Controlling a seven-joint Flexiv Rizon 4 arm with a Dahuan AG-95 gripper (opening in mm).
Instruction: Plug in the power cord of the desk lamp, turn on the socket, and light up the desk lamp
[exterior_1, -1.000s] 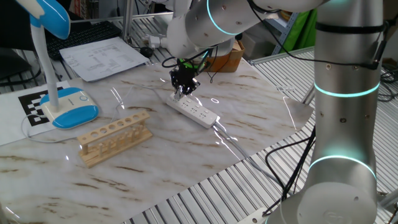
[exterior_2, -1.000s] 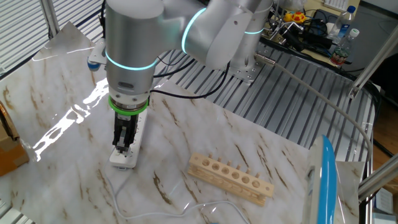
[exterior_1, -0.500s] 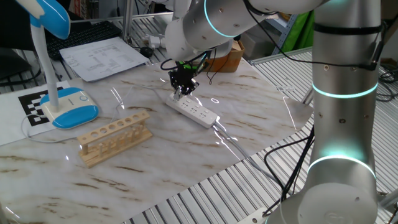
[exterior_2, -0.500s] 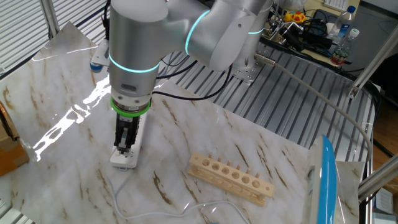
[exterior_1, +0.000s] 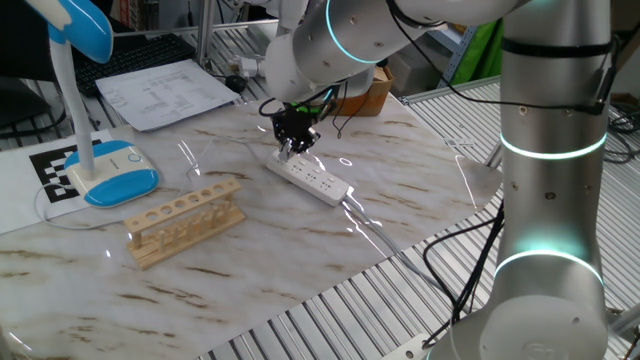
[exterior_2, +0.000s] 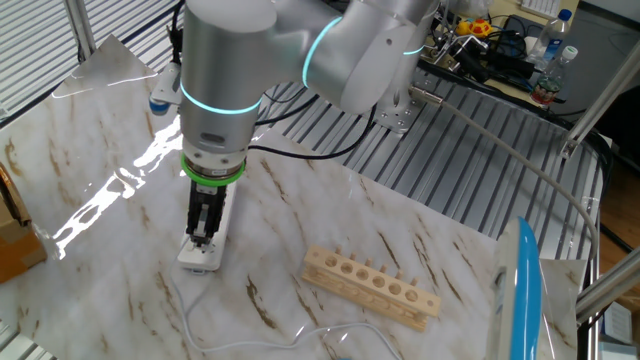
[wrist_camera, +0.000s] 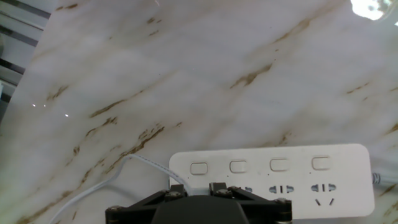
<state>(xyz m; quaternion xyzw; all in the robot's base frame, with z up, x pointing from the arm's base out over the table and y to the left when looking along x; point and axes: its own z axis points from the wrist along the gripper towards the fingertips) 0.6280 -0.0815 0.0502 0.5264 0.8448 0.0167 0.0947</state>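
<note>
Socket (exterior_1: 310, 180) directly under my gripper (exterior_1: 288, 151), long axis toward the table's near edge; fingers nearly together over its end outlet, contents hidden.

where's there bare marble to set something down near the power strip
Bare marble lies between the socket and the wooden rack, and along the near table edge in front of the rack. It is crowded at the socket's far end, where the claw hangs, and around the desk lamp with its power cord.
</note>
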